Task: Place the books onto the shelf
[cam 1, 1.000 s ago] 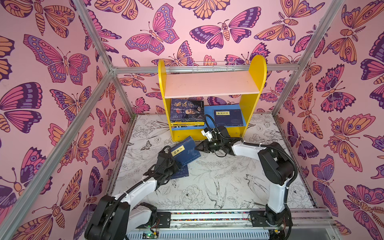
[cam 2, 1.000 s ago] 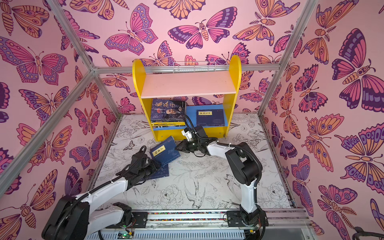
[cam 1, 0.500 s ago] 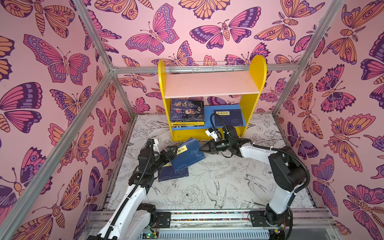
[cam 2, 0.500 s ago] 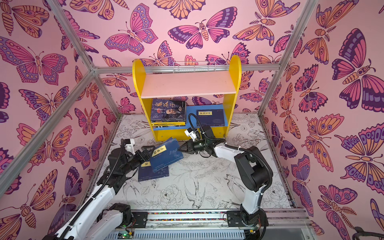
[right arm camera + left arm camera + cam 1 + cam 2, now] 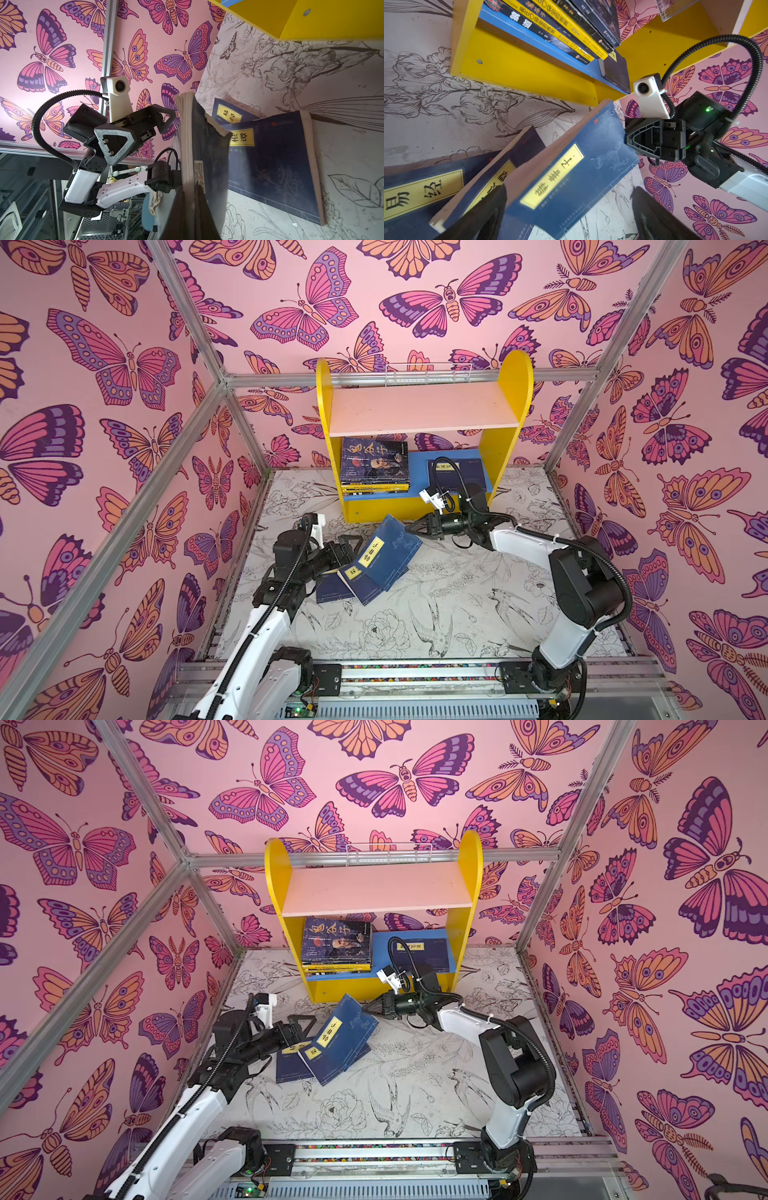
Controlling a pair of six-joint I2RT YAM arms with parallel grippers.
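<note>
A navy book with a yellow label [image 5: 388,558] [image 5: 343,1036] stands tilted over two other navy books [image 5: 332,593] lying on the floor. My right gripper [image 5: 412,528] [image 5: 370,1009] [image 5: 188,207] is shut on the far upper edge of the tilted navy book [image 5: 191,145]. My left gripper [image 5: 349,549] [image 5: 300,1029] [image 5: 569,218] is open at that book's low left end, with its fingers [image 5: 483,218] wide apart either side of the cover [image 5: 581,166]. The shelf [image 5: 415,414] [image 5: 374,890] stands at the back, with a stack of books [image 5: 374,464] and one navy book [image 5: 455,472] on its blue lower board.
The pale pink upper board is bare. Butterfly-patterned walls with metal frame bars [image 5: 208,406] close in the left, right and back. The shelf's yellow base [image 5: 519,62] is just behind the tilted book. The two flat navy books [image 5: 270,166] lie on the drawn floor mat [image 5: 457,614].
My left gripper has opened, let go of the tilted navy book and drawn back to its left. My right gripper has closed on the book's far edge, and the book has swung rightwards.
</note>
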